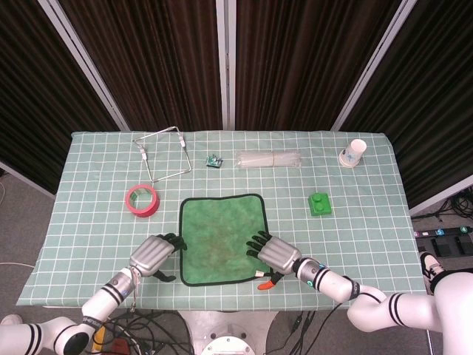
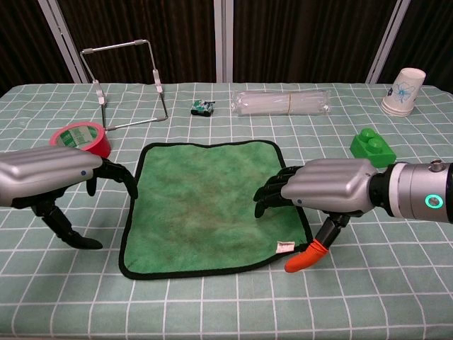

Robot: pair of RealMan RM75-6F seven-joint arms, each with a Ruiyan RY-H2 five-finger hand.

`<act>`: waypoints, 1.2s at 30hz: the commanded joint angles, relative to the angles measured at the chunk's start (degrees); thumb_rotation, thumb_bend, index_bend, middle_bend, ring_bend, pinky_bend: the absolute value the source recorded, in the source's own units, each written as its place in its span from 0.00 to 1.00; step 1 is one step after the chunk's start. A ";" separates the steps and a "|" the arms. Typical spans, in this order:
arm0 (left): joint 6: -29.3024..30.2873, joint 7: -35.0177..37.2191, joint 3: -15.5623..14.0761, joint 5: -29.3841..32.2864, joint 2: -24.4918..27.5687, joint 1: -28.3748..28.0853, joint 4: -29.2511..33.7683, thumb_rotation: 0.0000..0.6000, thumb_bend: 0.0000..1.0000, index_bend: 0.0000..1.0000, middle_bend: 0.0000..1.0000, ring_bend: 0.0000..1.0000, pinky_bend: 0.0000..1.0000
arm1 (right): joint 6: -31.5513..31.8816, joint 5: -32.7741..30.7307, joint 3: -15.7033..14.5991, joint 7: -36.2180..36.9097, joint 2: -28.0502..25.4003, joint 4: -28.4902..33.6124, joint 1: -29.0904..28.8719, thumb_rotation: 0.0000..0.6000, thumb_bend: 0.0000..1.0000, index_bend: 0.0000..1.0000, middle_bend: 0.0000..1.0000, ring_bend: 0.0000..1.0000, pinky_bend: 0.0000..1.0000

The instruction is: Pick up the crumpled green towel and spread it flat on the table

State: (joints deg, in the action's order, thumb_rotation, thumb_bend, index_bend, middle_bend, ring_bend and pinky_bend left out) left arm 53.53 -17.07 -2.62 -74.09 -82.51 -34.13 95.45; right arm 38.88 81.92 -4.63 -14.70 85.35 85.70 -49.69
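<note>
Across the middle of the frame, a table (image 1: 89,244) under a green-and-white checked cloth carries the scene. At its centre lies the green towel (image 1: 222,238), spread flat with its dark border showing on all four sides and a small white label at its lower right corner.

At the lower left of the frame, the left hand (image 1: 151,255) hangs just beside the towel's left edge, fingers apart and curved, holding nothing; the chest view shows one fingertip overlapping the cloth's border. At the lower right, the right hand (image 1: 277,254) holds nothing either, its dark fingers (image 2: 272,195) spread over the towel's right edge and its orange-tipped thumb pointing down just off the border; whether the fingers touch the fabric cannot be told.

Along the upper part of the table, left to right, stand a bent wire frame (image 1: 164,154), a small green circuit part (image 1: 214,160), a clear plastic bundle (image 1: 268,159) and a paper cup (image 1: 354,152), upside down, its contents not visible. A roll of red tape (image 1: 141,200) sits left of the towel, and a green block (image 1: 320,203) sits to its right.
</note>
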 commanded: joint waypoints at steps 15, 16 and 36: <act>1.02 1.93 1.84 3.18 0.38 1.46 -3.05 1.00 0.00 0.27 0.24 0.19 0.35 | 1.74 1.54 -4.06 1.45 -2.74 3.26 4.43 0.29 0.00 0.18 0.03 0.00 0.00; 1.08 1.80 1.86 3.23 0.30 1.50 -3.13 1.00 0.00 0.27 0.24 0.19 0.35 | 1.77 1.60 -4.27 1.32 -2.70 3.23 4.65 0.29 0.00 0.18 0.03 0.00 0.00; 14.13 3.78 7.11 6.88 0.79 7.79 -6.37 1.00 0.04 0.27 0.24 0.19 0.35 | 23.56 -2.24 4.82 -0.95 -10.01 5.16 14.13 0.87 0.03 0.17 0.08 0.00 0.00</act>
State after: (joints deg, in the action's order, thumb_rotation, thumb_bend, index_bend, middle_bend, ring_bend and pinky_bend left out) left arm 64.32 -13.62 2.77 -68.76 -81.89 -28.31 90.60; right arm 57.36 82.95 -2.99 -14.90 77.41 90.73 -38.73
